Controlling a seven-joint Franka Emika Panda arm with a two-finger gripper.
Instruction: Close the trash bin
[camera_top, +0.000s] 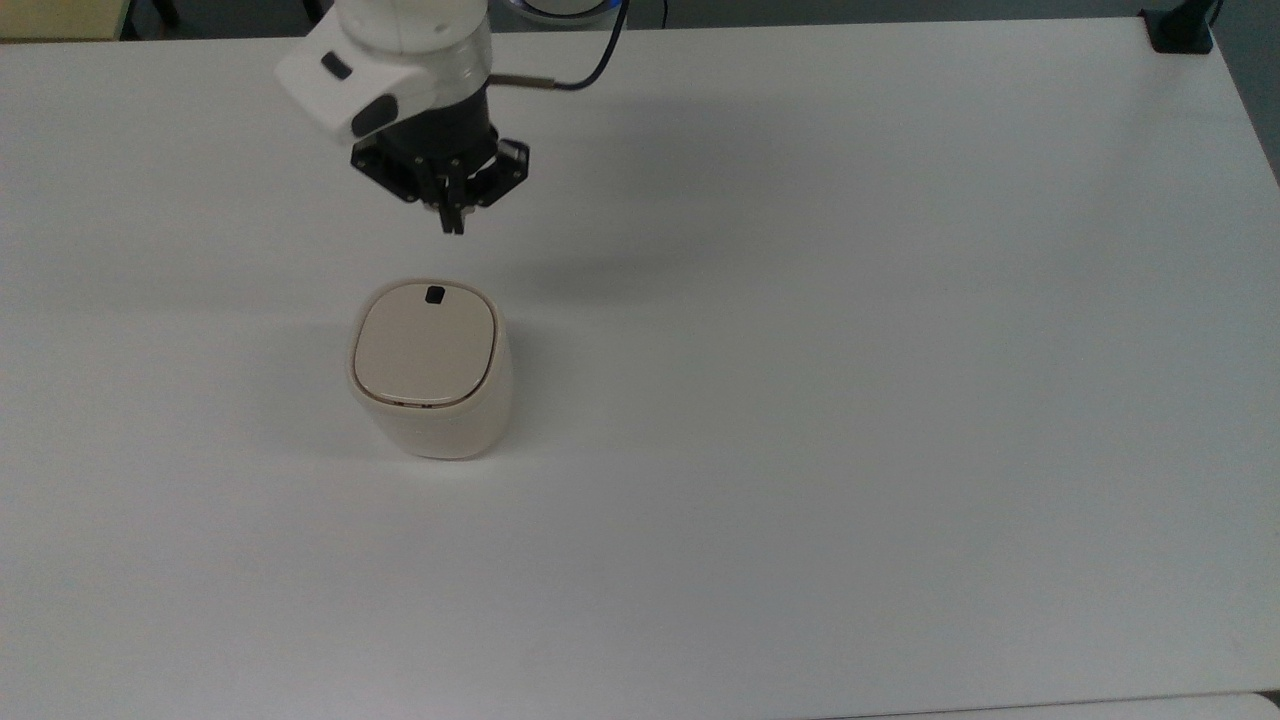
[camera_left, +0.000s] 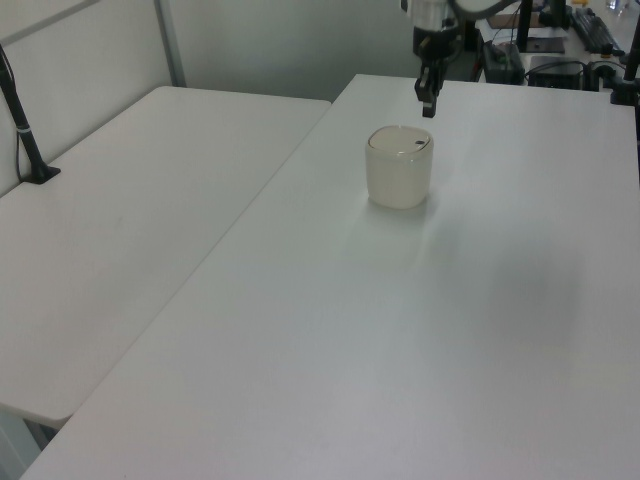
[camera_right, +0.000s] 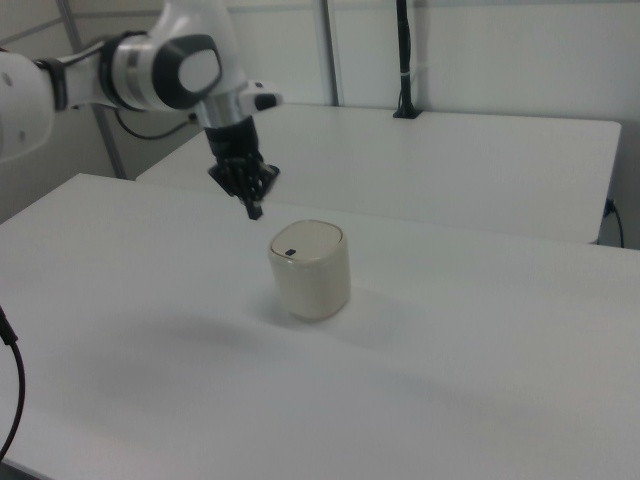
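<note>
The cream trash bin (camera_top: 432, 380) (camera_left: 399, 170) (camera_right: 311, 272) stands on the white table with its flat lid (camera_top: 426, 346) down and flush. A small black latch (camera_top: 435, 294) shows at the lid's far edge in the top view. My gripper (camera_top: 452, 224) (camera_left: 428, 107) (camera_right: 253, 210) hangs in the air above and behind the bin, apart from it, its black fingers pressed together with nothing between them.
A second white table (camera_left: 120, 220) adjoins on the left view's left. A black post (camera_left: 22, 120) is clamped to it. Another black clamp (camera_top: 1180, 28) sits at the far right corner in the top view. White table surface (camera_top: 850, 400) spreads around the bin.
</note>
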